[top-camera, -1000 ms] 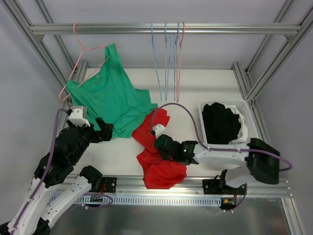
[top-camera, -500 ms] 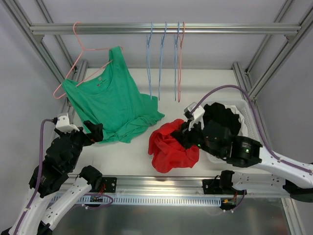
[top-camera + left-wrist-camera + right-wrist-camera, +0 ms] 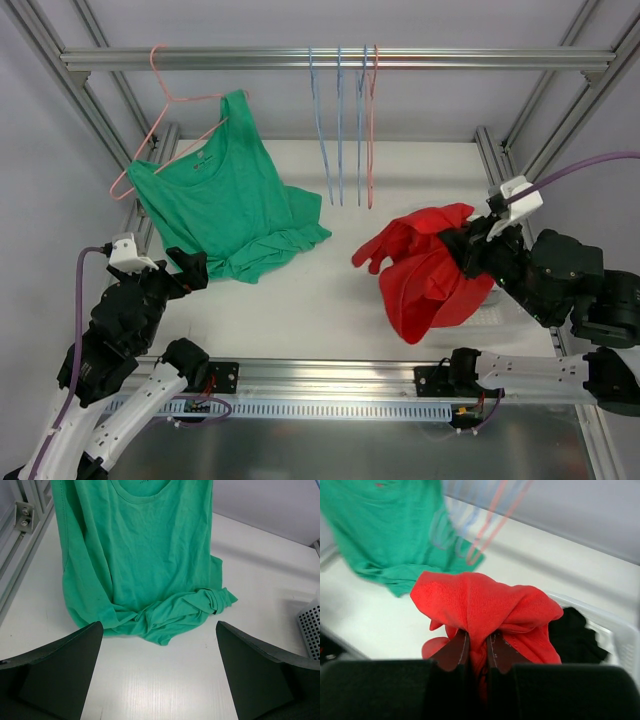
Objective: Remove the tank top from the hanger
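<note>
At the far left, the left hand (image 3: 159,630) hovered well above the white desk (image 3: 330,300), fingers spread wide with nothing between them, just short of the bunched hem of the green cotton tank top (image 3: 225,205). That top hung by its straps from the pink wire hanger (image 3: 160,110) hooked on the aluminium rail (image 3: 330,57), its lower part pooled on the desk. A pull on the hem alone would likely drag the hanger along or off the rail, or leave a strap caught on the wire. The slanted frame post (image 3: 78,88) stood close beside the hanger, so open room lay rightward, across bare desk short of the blue wire hangers (image 3: 340,130). Farther right, the right hand (image 3: 476,645) pinched a red knit garment (image 3: 430,270) aloft beside the white plastic basket (image 3: 600,625); its drooping folds could fall outside the rim.
</note>
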{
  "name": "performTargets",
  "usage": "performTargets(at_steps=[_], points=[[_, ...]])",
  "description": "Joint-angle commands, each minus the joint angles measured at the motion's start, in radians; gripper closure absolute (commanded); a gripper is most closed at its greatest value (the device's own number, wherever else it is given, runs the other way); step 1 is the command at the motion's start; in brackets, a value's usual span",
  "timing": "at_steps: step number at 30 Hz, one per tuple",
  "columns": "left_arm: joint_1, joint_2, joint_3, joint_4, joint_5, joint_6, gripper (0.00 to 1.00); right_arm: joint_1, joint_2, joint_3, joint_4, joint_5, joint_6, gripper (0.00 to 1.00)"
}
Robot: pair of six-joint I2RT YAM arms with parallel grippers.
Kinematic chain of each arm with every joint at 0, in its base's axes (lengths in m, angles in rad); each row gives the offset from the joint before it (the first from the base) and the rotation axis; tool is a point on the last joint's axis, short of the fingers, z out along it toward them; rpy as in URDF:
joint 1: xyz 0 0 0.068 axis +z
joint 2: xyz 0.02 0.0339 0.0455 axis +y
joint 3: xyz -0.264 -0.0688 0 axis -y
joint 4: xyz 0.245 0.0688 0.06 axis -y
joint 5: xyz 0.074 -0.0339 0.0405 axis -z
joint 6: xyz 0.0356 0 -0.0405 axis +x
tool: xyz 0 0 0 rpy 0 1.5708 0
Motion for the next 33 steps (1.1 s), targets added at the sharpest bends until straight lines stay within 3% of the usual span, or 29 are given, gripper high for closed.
performTargets(at_steps=[1,5,9,12,15,17,18,26,33], points=[[0.012,-0.008,0.002,-0.007,-0.025,-0.019,0.01,-0.007,0.032,0.051,-0.152,0.269,-0.021,1.00],[0.010,-0.017,0.000,-0.007,-0.025,-0.021,0.01,-0.034,0.007,0.082,-0.162,0.397,-0.021,1.00],[0.010,-0.015,0.002,-0.007,-0.019,-0.021,0.01,-0.113,0.082,0.166,-0.162,0.456,-0.125,1.00],[0.012,-0.015,0.002,-0.007,-0.013,-0.022,0.01,-0.343,0.139,0.180,-0.161,0.292,-0.156,1.00],[0.010,-0.021,0.000,-0.009,-0.010,-0.024,0.01,-0.694,0.185,0.095,-0.097,-0.132,-0.161,1.00],[0.010,-0.025,-0.001,-0.009,-0.008,-0.022,0.01,-0.866,0.167,-0.031,0.013,-0.234,-0.148,1.00],[0.010,-0.025,-0.001,-0.009,-0.008,-0.022,0.01,-0.900,0.156,-0.074,0.052,-0.311,-0.148,1.00],[0.010,-0.012,0.000,-0.009,0.012,-0.019,0.01,-1.198,0.255,-0.327,0.195,-0.465,-0.130,1.00],[0.010,-0.025,0.002,-0.007,0.004,-0.021,0.01,-1.233,0.479,-0.652,0.359,-0.563,0.016,1.00]])
